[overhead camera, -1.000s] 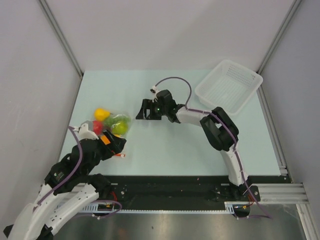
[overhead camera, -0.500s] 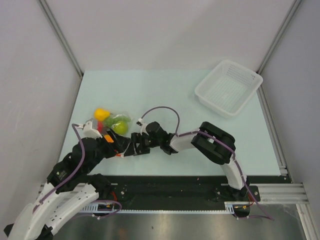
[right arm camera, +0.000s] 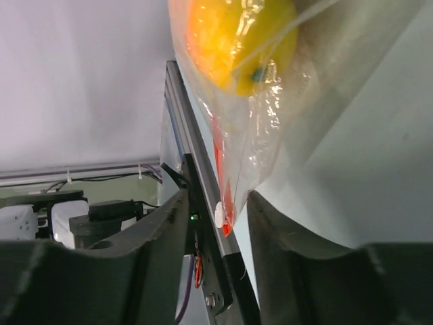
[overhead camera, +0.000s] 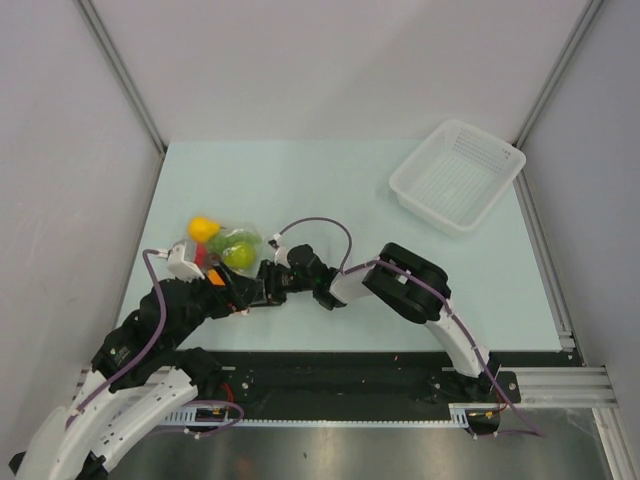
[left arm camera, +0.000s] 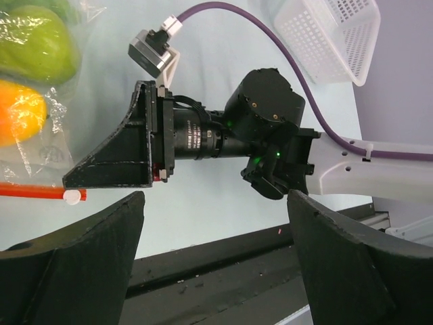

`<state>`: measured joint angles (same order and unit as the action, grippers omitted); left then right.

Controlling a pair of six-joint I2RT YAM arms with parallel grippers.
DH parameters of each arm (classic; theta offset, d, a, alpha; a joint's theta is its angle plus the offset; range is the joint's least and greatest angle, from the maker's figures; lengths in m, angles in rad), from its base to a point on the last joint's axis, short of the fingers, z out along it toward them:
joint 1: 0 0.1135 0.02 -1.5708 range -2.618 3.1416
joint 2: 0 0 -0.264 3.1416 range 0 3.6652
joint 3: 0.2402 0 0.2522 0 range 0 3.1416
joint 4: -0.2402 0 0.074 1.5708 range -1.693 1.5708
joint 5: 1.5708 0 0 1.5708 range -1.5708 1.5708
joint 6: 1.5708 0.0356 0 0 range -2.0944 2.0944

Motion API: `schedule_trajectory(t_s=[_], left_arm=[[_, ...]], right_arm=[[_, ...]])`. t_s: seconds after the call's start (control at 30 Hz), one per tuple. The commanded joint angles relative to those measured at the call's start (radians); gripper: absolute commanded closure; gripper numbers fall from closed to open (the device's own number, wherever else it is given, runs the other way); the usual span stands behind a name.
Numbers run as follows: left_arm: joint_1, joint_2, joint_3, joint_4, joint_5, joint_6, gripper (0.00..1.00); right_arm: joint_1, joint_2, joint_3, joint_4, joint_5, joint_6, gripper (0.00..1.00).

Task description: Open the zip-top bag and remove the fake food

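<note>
The clear zip-top bag [overhead camera: 226, 243] lies at the left of the table, with the fake food inside: a yellow fruit [overhead camera: 203, 228], a green one [overhead camera: 238, 255] and a red one [overhead camera: 195, 252]. The end of its orange-red zip strip [right arm camera: 219, 166], with a white slider [right arm camera: 221, 214], hangs between the fingers of my right gripper [right arm camera: 216, 200]. Those jaws are half narrowed, and a gap still shows on the slider's side. My left gripper [left arm camera: 216, 203] stands wide open just near of the bag with nothing in it. It faces the right gripper [left arm camera: 111, 166].
A white mesh basket [overhead camera: 457, 175] stands at the far right corner. The right arm stretches low across the near middle of the table, its purple cable [overhead camera: 315, 228] looping above it. The black rail of the table's front edge [left arm camera: 203, 254] runs just near of the left fingers.
The right arm swung from the table's middle down to the near left, bringing its gripper to the bag's zip end, and its jaws narrowed. The left gripper barely shifted.
</note>
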<state>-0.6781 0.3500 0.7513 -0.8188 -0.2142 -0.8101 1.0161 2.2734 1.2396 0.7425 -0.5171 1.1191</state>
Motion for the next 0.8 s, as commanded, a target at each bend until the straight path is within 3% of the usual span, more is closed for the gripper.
schedule_trajectory(t_s=[0.0,0.1,0.23,0.37,0.57,0.63,0.77], left_arm=[[0.005,0.012,-0.006,0.046,0.033,0.023,0.1],[0.005,0.018,-0.001,0.044,0.039,0.032,0.11],[0.005,0.021,-0.007,0.052,0.026,0.035,0.11],[0.005,0.024,-0.023,0.043,-0.001,-0.01,0.13],[0.003,-0.015,-0.134,0.004,-0.099,-0.271,0.16],[0.005,-0.04,-0.165,0.007,-0.132,-0.394,0.19],[0.006,-0.022,-0.179,0.015,-0.216,-0.449,0.25]], right_arm=[[-0.004,0.006,0.046,0.107,-0.029,0.065,0.61],[-0.017,-0.015,0.021,0.11,-0.024,0.08,0.73],[-0.027,-0.02,0.015,0.13,-0.049,0.11,1.0],[-0.04,-0.038,-0.014,0.176,-0.049,0.16,1.0],[-0.065,-0.072,-0.049,0.21,-0.035,0.194,1.0],[-0.073,-0.086,-0.078,0.277,-0.006,0.238,1.0],[-0.097,-0.089,-0.13,0.427,0.034,0.337,1.0]])
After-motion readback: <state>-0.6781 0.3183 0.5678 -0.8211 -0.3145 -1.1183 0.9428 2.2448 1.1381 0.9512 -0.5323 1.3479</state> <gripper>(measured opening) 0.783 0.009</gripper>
